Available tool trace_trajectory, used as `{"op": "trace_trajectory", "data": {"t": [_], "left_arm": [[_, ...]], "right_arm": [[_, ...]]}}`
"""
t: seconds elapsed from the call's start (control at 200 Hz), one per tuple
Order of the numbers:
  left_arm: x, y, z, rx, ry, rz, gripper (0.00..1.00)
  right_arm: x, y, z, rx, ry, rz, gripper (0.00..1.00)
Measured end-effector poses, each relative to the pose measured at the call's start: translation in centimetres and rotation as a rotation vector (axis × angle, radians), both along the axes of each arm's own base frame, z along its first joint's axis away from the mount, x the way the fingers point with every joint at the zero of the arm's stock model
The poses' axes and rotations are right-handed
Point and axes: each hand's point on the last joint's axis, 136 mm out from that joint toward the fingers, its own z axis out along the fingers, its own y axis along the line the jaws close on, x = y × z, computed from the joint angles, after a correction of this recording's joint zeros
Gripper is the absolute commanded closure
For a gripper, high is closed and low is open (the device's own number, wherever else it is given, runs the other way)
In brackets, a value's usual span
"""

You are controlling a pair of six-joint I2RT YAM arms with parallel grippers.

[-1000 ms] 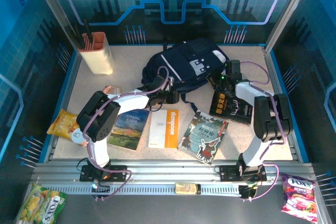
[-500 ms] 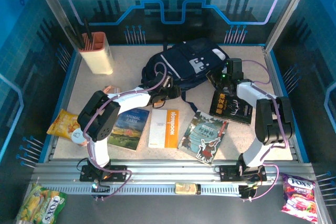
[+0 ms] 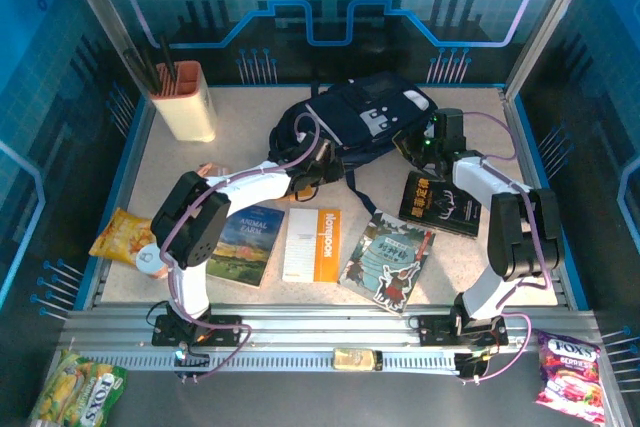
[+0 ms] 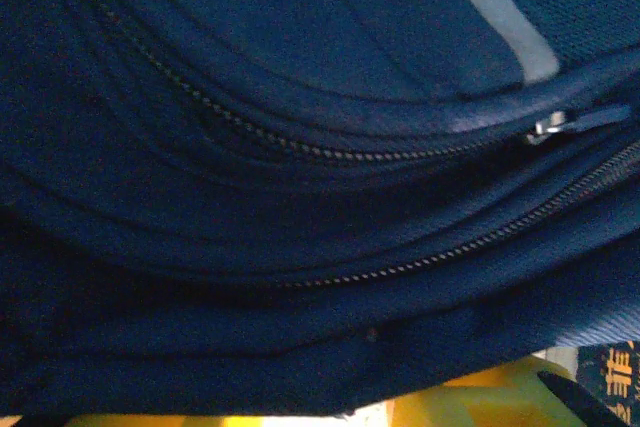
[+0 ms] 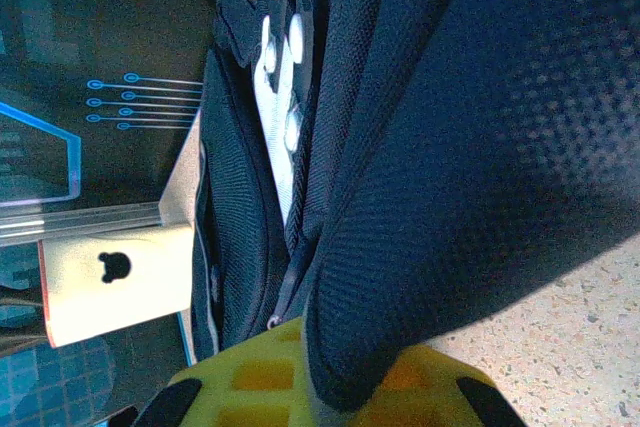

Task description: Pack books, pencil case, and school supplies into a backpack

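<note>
A: What lies on the near side of the backpack?

B: Four books in a row, all flat; "Animal Farm" off to its near left; the white-and-orange notebook next; then the teal cartoon cover; a black book with yellow text sits just off its right end.

A: And the grippers?

B: The left gripper is at the backpack's near left edge; its wrist view gives navy fabric, zipper lines and a zipper pull; whether it grips, I cannot tell; the right gripper is at the backpack's right end, its yellow fingers pinched on a fold of the fabric.

A: Farther back?

B: A cream pen holder, well apart on the backpack's left.
</note>
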Motion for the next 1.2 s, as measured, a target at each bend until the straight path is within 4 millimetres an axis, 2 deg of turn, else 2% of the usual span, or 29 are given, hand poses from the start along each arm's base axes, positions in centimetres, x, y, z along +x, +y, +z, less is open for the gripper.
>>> {"op": "trace_trajectory", "data": {"t": [0.2,0.455,0.615,0.81,0.9,1.076,1.196], "left_arm": [[0.2,0.0,-0.4,-0.002,0.013,0.022,0.71],[0.2,0.1,-1.1,0.008,0.025,0.021,0.82],[0.2,0.2,-1.1,0.023,0.018,0.014,1.00],[0.2,0.6,-1.3,0.060,0.005,-0.003,1.00],[-0.2,1.7,-1.5,0.090,-0.002,-0.011,1.00],[-1.1,5.4,-1.2,0.135,-0.021,-0.015,1.00],[-1.2,5.6,-0.5,0.136,-0.041,-0.086,1.00]], "right_arm": [[0.0,0.0,0.0,0.002,0.000,0.001,0.94],[0.0,0.0,0.0,0.005,0.002,-0.001,0.93],[0.0,-0.1,0.0,0.007,0.004,-0.005,0.94],[0.0,-0.3,-0.1,0.007,0.008,-0.006,0.94],[0.0,-0.7,-0.2,0.000,0.011,-0.009,0.94],[0.1,-1.8,-0.4,-0.011,0.012,-0.025,0.94],[0.3,-1.9,-0.9,-0.015,0.020,-0.026,0.93]]}}
